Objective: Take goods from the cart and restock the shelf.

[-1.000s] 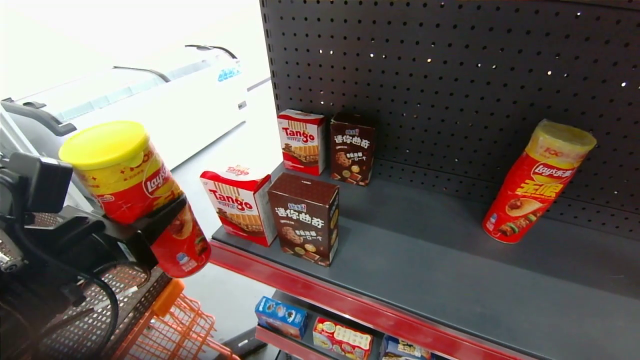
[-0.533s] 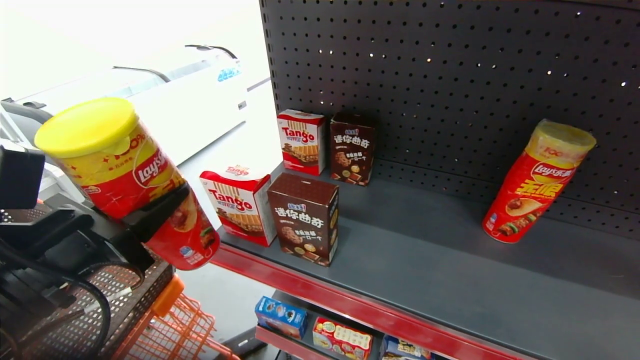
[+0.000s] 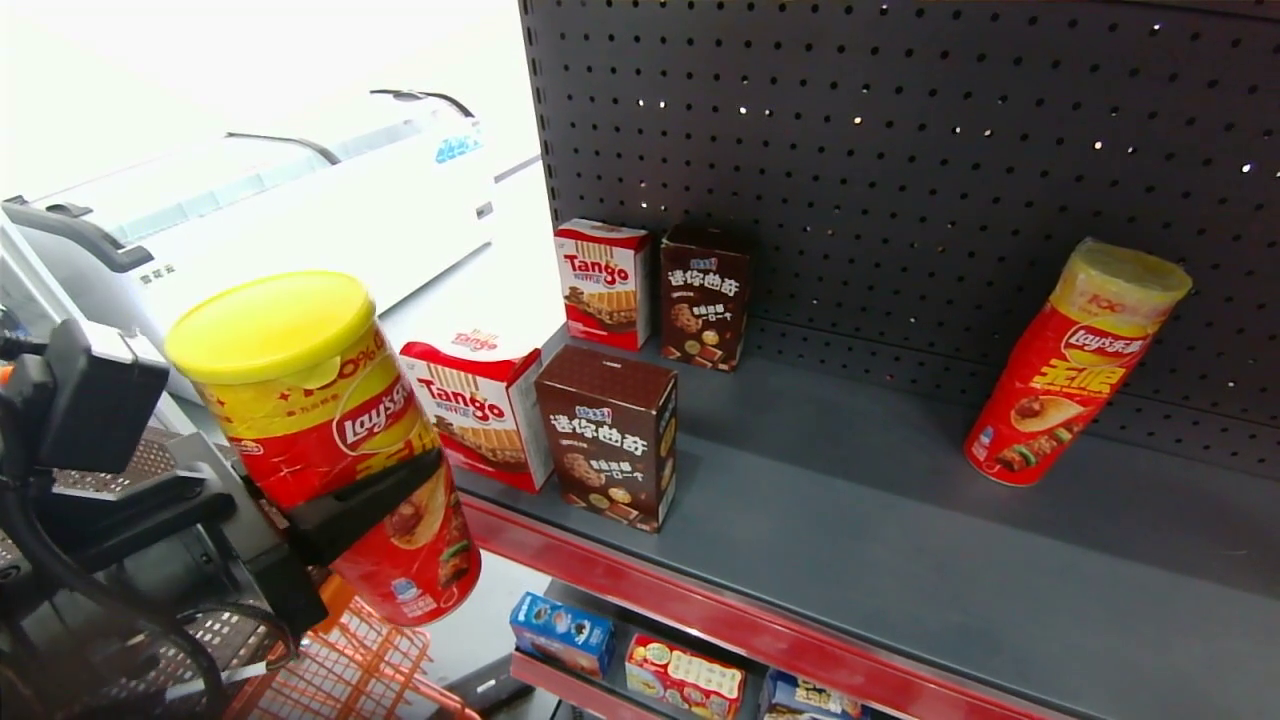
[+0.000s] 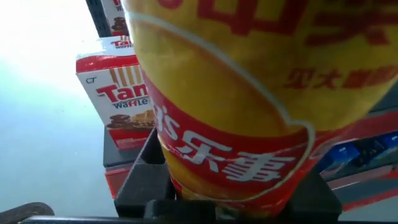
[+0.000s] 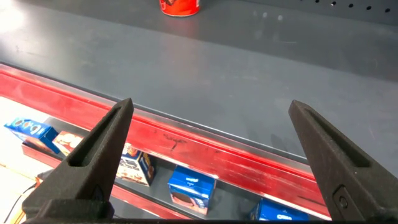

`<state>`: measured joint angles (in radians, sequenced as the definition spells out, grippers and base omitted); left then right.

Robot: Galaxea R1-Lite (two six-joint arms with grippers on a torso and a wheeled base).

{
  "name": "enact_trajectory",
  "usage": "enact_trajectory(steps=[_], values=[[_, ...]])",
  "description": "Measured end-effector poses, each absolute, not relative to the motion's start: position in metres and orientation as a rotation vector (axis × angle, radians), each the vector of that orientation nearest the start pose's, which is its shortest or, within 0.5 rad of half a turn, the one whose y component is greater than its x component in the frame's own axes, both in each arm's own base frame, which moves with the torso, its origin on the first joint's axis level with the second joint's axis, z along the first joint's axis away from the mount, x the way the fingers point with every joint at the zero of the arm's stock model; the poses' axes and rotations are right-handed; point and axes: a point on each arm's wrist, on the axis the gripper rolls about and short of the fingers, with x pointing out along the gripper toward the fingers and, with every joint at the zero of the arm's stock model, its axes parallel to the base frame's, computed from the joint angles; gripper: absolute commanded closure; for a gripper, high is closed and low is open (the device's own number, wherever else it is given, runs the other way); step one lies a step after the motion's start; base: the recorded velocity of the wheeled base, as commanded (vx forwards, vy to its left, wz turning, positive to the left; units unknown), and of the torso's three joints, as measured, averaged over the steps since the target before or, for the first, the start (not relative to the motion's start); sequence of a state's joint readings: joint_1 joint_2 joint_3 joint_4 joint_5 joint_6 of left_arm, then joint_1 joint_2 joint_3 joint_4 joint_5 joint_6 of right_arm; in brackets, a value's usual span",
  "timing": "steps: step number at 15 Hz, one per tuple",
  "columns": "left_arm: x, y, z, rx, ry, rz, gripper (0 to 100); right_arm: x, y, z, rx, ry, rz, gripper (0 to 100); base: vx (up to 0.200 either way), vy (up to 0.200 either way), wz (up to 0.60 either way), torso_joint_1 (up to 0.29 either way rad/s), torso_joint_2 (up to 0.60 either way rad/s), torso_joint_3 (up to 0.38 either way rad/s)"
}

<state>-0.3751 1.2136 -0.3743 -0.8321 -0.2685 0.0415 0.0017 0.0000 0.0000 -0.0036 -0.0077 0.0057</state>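
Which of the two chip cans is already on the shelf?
The chip can on the right, leaning tilted against the pegboard. The other can is held in the left hand, off the shelf.

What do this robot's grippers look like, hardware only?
The left gripper is matte black and blocky, with a boxy black camera module and thick black cable at its wrist. The right gripper has two matte black wedge-shaped fingers tapering to blunt tips.
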Motion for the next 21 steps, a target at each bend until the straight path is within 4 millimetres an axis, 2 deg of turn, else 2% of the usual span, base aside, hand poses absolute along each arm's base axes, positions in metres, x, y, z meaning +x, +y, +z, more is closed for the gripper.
enact_trajectory(steps=[10, 15, 21], values=[[0.147, -0.102, 0.198, 0.037, 0.008, -0.986, 100, -0.023, 0.000, 0.076, 0.006, -0.004, -0.007, 0, 0.000, 0.000, 0.00, 0.000, 0.00, 0.000], [0.151, -0.114, 0.200, 0.038, 0.012, -1.050, 100, -0.023, 0.000, 0.076, 0.006, -0.004, -0.006, 0, 0.000, 0.000, 0.00, 0.000, 0.00, 0.000], [0.155, -0.118, 0.199, 0.041, 0.022, -1.062, 100, -0.023, 0.000, 0.076, 0.006, -0.003, -0.007, 0, 0.000, 0.000, 0.00, 0.000, 0.00, 0.000]])
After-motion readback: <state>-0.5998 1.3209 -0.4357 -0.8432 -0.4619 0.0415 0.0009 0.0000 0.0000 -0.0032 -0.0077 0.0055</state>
